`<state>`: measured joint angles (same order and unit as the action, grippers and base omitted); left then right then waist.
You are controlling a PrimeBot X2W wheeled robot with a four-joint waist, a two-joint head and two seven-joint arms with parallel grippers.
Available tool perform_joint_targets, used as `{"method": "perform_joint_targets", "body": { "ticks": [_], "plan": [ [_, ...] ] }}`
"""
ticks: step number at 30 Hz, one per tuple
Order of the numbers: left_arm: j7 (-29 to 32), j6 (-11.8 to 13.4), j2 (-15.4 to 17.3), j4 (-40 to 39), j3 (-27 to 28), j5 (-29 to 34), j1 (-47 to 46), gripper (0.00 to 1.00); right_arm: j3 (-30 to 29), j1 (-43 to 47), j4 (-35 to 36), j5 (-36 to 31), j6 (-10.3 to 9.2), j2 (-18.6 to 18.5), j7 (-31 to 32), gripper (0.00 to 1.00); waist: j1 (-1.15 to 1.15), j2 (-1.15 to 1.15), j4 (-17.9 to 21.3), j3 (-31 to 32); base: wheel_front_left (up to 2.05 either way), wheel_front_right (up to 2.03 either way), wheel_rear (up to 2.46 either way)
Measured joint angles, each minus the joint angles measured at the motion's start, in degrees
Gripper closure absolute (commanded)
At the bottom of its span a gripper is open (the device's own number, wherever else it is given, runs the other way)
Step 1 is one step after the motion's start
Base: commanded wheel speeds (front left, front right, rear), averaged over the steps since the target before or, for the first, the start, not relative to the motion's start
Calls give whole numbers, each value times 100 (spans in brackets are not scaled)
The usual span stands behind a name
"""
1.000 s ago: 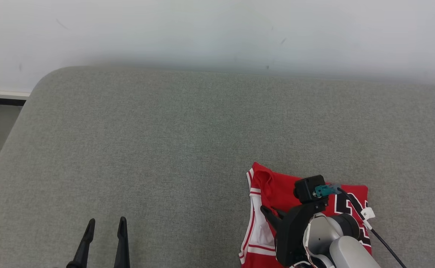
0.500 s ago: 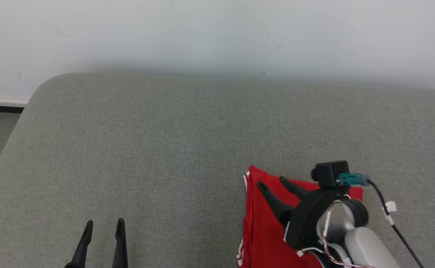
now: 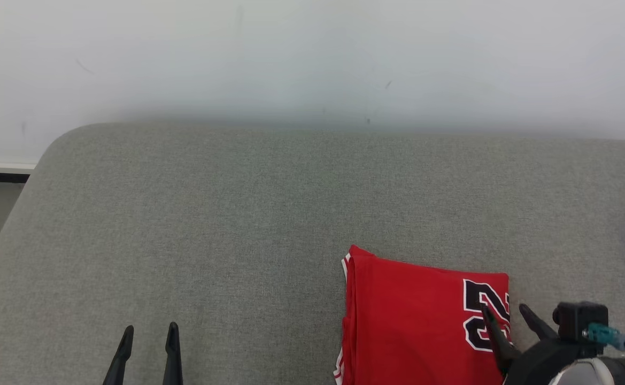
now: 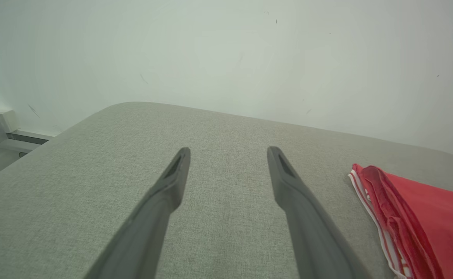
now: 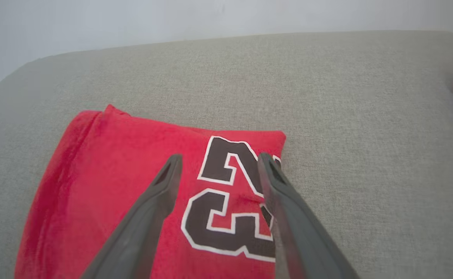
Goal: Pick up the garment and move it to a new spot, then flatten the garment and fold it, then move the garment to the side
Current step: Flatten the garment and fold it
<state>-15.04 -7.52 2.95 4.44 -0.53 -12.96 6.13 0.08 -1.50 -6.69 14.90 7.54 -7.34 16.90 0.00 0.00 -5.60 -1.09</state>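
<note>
lying folded on the grey cushion, toward its near right, the red garment shows a black number. the right gripper hovers over that number, fingers spread, empty; the left gripper, also spread, hangs well apart.

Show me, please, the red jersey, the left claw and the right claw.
red jersey (image 3: 408, 315), head view, its plain red middle.
left claw (image 4: 229, 148), left wrist view, midway between fingertips.
right claw (image 5: 220, 156), right wrist view, midway between fingertips.

Head camera overhead; wrist cameras low; garment in all.
</note>
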Motion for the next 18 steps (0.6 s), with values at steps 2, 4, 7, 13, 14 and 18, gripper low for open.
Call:
{"method": "perform_joint_targets", "body": {
  "ticks": [2,4,7,13,14,18],
  "plan": [
    [0,0,-1,3,3,-9,12,0,-18,202,-26,-59,1,19,-174,0,0,0,17,20,0,0,0],
    [0,0,0,5,12,-13,35,0,77,349,-43,-187,1,40,-357,0,0,0,38,37,0,0,0],
    [0,0,0,16,16,-18,57,0,272,551,-121,-387,1,86,-601,0,0,0,72,59,0,0,0],
    [0,1,-1,16,2,-18,55,0,581,771,-330,-689,1,279,-1421,0,0,0,116,100,0,0,0],
    [0,0,-1,13,4,-18,55,0,608,786,-376,-694,1,308,-1583,0,0,0,119,110,0,0,0],
    [0,0,-1,4,35,-26,60,0,680,803,-523,-728,1,368,-2068,0,0,0,140,150,0,0,0]
  ]
}}
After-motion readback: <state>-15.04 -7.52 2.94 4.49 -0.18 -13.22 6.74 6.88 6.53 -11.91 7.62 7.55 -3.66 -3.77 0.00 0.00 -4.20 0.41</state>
